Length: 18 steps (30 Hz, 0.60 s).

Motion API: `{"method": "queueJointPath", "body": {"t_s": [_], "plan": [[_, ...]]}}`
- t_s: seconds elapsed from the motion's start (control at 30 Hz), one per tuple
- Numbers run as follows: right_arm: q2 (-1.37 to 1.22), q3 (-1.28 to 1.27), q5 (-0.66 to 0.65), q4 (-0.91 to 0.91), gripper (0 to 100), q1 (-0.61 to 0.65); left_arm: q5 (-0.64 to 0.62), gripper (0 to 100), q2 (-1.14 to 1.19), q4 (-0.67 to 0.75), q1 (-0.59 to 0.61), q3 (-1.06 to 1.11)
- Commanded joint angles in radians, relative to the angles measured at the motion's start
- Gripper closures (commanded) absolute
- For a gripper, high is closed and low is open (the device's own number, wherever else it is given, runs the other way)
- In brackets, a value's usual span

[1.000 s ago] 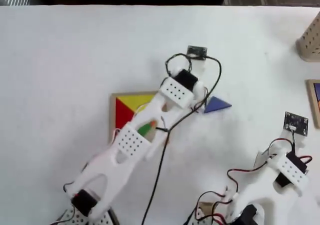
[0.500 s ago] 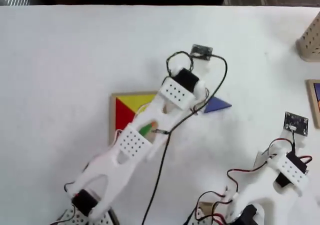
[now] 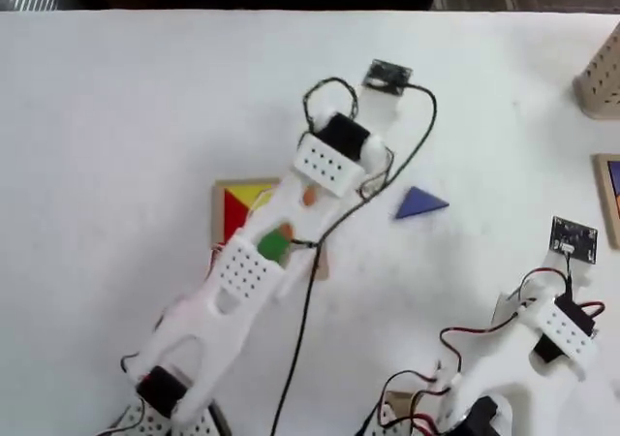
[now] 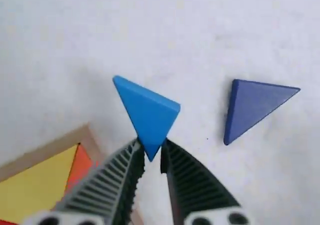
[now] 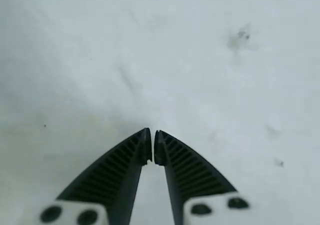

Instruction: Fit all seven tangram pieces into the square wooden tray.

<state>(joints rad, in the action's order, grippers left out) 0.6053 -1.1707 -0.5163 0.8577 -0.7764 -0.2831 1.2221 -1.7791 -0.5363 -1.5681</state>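
My left gripper [image 4: 150,154] clenched on one corner of light blue triangle [image 4: 147,110], near tray [image 3: 221,225] corner. Dark blue triangle [image 3: 419,202] flat on table [image 3: 145,97], right of centre in high view, apart from tray. My right gripper [image 5: 152,147] clenched, nothing held.

Looks like a robotics lab bench — white table [image 3: 116,116], loose cables [image 3: 300,339], printed arms [image 3: 237,276].

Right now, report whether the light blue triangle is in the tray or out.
Out: left gripper pinches the light blue triangle by a corner, outside the tray.
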Motion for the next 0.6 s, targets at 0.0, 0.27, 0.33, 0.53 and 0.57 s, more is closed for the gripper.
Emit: {"method": "queueJointPath", "body": {"t_s": [0.0, 0.27, 0.33, 0.53, 0.57], "plan": [[0.022, 0.005, -0.011, 0.004, 97.7, 0.016, 0.014, 98, -0.157, -0.014, 0.051, 0.133], [0.022, 0.003, -0.009, 0.005, 97.7, 0.035, 0.021, 98, -0.516, -0.006, 0.091, 0.606], [0.022, 0.003, -0.009, 0.005, 97.7, 0.035, 0.064, 98, -0.585, -0.005, 0.102, 0.7], [0.022, 0.003, -0.009, 0.007, 97.7, 0.035, 0.161, 98, -0.734, 0.077, 0.17, 1.014], [0.022, 0.003, -0.009, 0.007, 97.7, 0.035, 0.175, 98, -0.759, 0.107, 0.18, 1.079]]}}
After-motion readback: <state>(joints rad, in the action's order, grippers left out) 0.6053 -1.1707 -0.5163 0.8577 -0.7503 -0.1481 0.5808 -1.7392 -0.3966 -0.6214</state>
